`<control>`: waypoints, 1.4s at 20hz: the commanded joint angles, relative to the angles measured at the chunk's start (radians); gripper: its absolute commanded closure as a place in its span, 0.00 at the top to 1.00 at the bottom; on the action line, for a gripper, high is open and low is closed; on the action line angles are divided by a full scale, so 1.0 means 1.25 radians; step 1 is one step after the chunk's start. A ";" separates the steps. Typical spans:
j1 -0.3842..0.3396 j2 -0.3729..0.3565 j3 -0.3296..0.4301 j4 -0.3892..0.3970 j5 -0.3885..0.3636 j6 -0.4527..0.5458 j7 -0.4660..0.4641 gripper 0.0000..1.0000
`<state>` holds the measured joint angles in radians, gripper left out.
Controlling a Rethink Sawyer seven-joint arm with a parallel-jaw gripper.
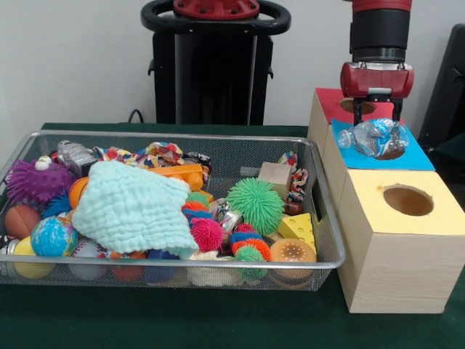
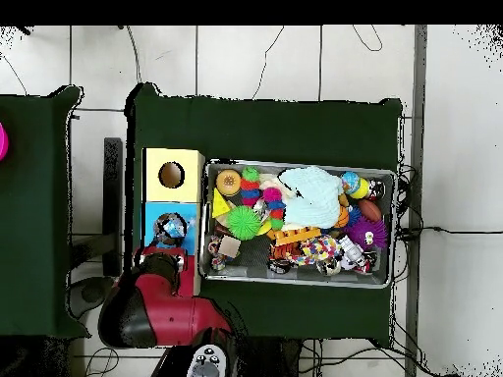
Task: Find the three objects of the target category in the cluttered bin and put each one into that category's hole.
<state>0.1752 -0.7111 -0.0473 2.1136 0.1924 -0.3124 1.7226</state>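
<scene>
1. You can see the red and black gripper (image 1: 378,109) hanging just above the blue-topped middle section of the wooden sorting box (image 1: 396,156), with its two short dark fingers (image 1: 359,110) spread to either side.
2. Between and just below those fingers lies a crumpled clear plastic bottle (image 1: 374,137), resting on its side across the blue section's round hole. The fingers look parted and clear of it, so you should read the gripper as released, not clenched.
3. The bottle has not dropped through: most of its body sits above the blue surface and only covers the hole's rim. I judge this delivery to be at the drop stage and not finished.
4. The yellow-topped section's hole (image 1: 407,200) is open and shows nothing in it; the red-topped section (image 1: 341,102) is partly hidden behind the gripper.
5. You cannot tell from either view how many objects are already inside the box, so the count of three stays unknown.
6. The silver wire mesh bin (image 1: 323,196) is full of clutter: a pale mint knitted cloth (image 1: 134,207), a green spiky ball (image 1: 255,203), a purple spiky ball (image 1: 33,182) and a small globe ball (image 1: 53,236).
7. The cloth covers much of the bin's middle, so further bottles may be hidden beneath it.
</scene>
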 commanded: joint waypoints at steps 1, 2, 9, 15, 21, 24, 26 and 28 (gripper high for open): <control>0.015 -0.020 0.024 0.024 0.046 0.105 0.173 1.00; 0.019 -0.022 0.017 0.024 0.049 0.116 0.168 1.00; 0.066 -0.029 -0.048 0.011 0.061 0.185 0.132 1.00; 0.096 -0.031 -0.098 -0.004 0.052 0.243 0.122 1.00; 0.114 -0.030 -0.143 -0.018 0.032 0.275 0.115 1.00; 0.118 -0.041 -0.152 -0.027 0.027 0.296 0.112 1.00; 0.116 -0.061 -0.148 -0.045 0.025 0.317 0.107 1.00; 0.107 -0.085 -0.133 -0.058 0.026 0.345 0.105 1.00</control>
<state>0.3289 -0.7657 -0.2134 2.1147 0.2140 -0.0434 1.7226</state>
